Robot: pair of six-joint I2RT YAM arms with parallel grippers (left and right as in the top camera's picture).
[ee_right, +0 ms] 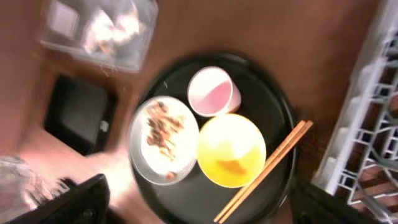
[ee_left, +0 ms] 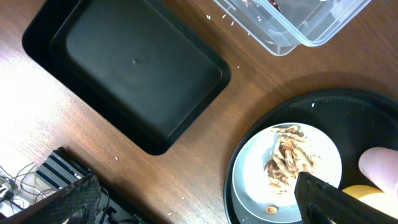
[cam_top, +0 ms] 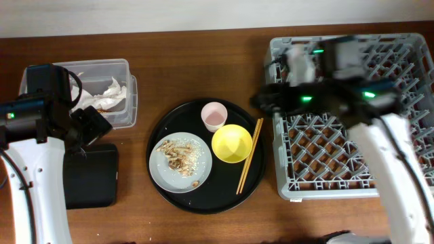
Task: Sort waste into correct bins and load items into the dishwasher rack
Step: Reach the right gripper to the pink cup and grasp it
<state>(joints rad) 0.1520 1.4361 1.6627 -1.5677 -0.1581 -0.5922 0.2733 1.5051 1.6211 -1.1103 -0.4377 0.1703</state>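
Done: tissue [cam_top: 112,91] in clear tub [cam_top: 129,112], left of round tray [cam_top: 224,190].
Remaining: scraps [cam_top: 180,154], plate [cam_top: 166,177], cup [cam_top: 214,115], bowl [cam_top: 232,144], chopsticks [cam_top: 249,157] — on it.
Grippers: left gripper [ee_left: 193,199], right gripper [ee_right: 199,190] — apart, empty.

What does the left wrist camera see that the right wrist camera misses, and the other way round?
Only the left wrist view shows some cables, in its lower left corner. Only the right wrist view shows the chopsticks, the dishwasher rack and the white tissue inside the clear tub. The left view catches just a corner of that tub. Both show the shallow black tray, the plate with food scraps, the pink cup, the yellow bowl and the round black tray.
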